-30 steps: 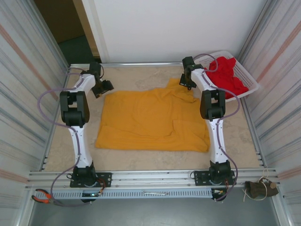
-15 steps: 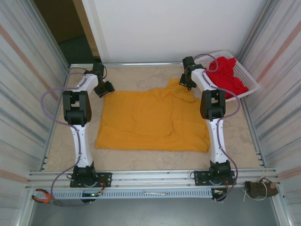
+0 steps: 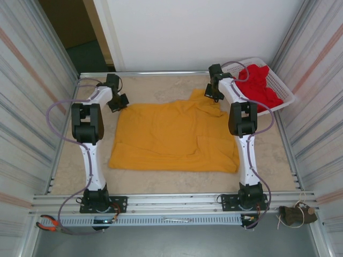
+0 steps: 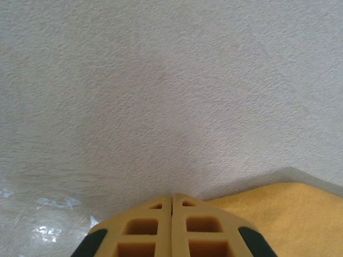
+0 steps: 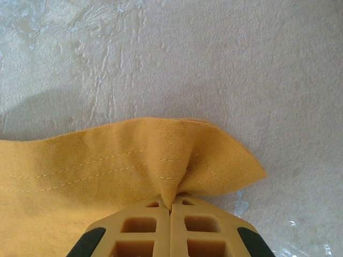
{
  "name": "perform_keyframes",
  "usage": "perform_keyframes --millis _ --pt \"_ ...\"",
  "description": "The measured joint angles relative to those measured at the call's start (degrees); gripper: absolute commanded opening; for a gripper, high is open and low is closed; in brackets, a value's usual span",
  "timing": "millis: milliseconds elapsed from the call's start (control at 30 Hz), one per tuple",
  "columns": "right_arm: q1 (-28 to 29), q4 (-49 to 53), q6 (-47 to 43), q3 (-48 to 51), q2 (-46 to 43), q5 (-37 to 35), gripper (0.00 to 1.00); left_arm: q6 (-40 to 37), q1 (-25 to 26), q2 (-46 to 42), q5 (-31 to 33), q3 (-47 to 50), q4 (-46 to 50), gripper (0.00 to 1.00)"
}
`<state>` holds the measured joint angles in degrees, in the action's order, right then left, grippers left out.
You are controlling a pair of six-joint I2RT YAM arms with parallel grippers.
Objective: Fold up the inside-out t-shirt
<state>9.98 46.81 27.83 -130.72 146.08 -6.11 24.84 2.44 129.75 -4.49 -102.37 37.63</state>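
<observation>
Jaws both closed: right gripper (image 5: 170, 204) pinching t-shirt (image 5: 107, 166) hem; left gripper (image 4: 171, 197) beside corner, grip unclear.

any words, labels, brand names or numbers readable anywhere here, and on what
None: no text can be read anywhere. The mustard-yellow cotton t-shirt shows only plain fabric and stitching, and the white plastic mesh basket and the bright red garment in it carry no visible print.

counting one yellow t-shirt (image 3: 171, 136), one red garment (image 3: 260, 88), one white basket (image 3: 280, 83), one pair of pliers (image 3: 49, 225), left arm (image 3: 87, 126) and right arm (image 3: 242, 120) making two arms
</observation>
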Motion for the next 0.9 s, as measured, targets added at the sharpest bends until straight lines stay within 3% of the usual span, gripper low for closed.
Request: perform_keyframes --millis 200,400,633,900 --pt "-0.7 -0.9 0.0 1.3 -3.7 3.7 0.00 -0.2 0.4 -1.4 -0.5 0.0 -0.5 0.00" --pt "-1.1 -4.1 0.0 7.7 -15.2 6.7 0.00 -0.2 0.8 -9.0 -1.7 2.5 -2.6 0.00" --pt "-1.1 -10.0 0.4 23.6 -31.7 7.9 0.00 -0.2 0.8 -17.9 -2.1 8.6 -5.8 0.00" --pt "-1.5 -13.4 2.4 42.1 -45.0 8.1 0.00 0.7 -0.2 -21.7 -1.8 17.2 -6.6 0.00"
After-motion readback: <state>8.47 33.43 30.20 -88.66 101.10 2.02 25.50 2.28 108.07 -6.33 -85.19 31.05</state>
